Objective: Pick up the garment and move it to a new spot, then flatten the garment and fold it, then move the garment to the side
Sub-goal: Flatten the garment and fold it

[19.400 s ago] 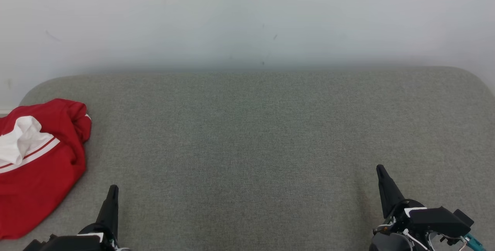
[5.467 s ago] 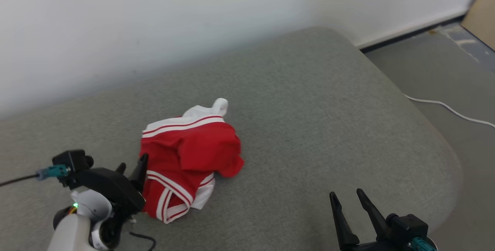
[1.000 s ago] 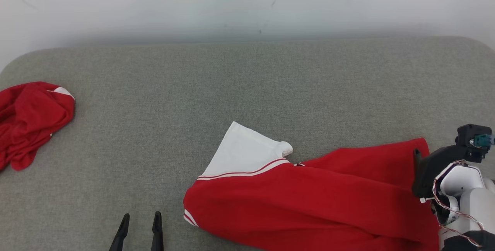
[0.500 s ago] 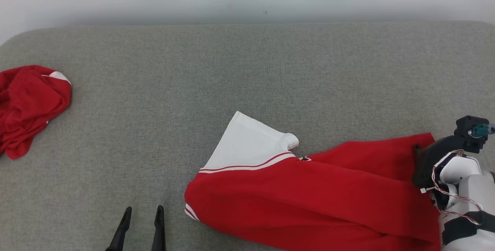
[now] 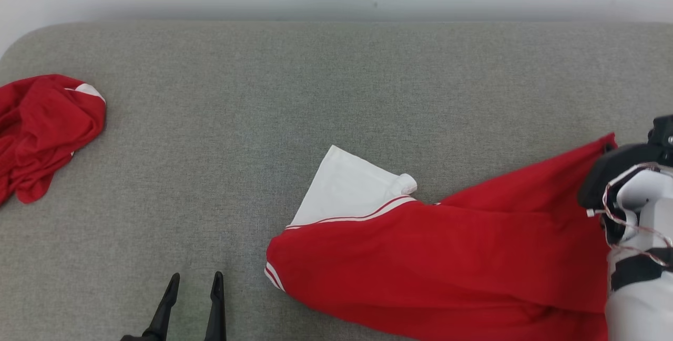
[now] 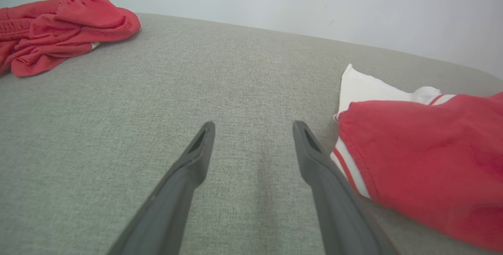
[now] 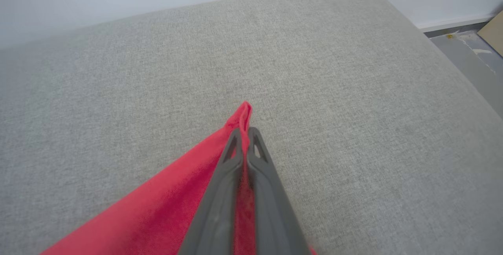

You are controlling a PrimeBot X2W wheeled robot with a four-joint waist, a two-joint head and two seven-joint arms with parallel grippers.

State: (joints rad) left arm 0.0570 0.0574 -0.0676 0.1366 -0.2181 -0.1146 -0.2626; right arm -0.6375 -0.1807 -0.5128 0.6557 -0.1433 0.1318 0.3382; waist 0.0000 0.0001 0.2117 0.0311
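Note:
The garment (image 5: 436,262) is red with a white sleeve panel and red-white stripes. It lies spread across the right half of the grey cushion (image 5: 315,83). One red corner (image 7: 241,119) is pinched between my right gripper's fingers (image 7: 244,133), which are shut on it and hold it lifted. In the head view that corner (image 5: 604,144) rises beside my right wrist. My left gripper (image 5: 193,280) stands open over bare cushion, just left of the garment's striped hem (image 6: 346,164).
A second red garment (image 5: 44,125) lies crumpled at the cushion's far left edge (image 6: 59,35). A pale wall runs behind the cushion. Floor (image 7: 467,46) shows past the cushion's rounded right end.
My right gripper has shut on the garment's red corner and raised it up and to the right. The head view has shifted slightly. My left gripper stays open in place.

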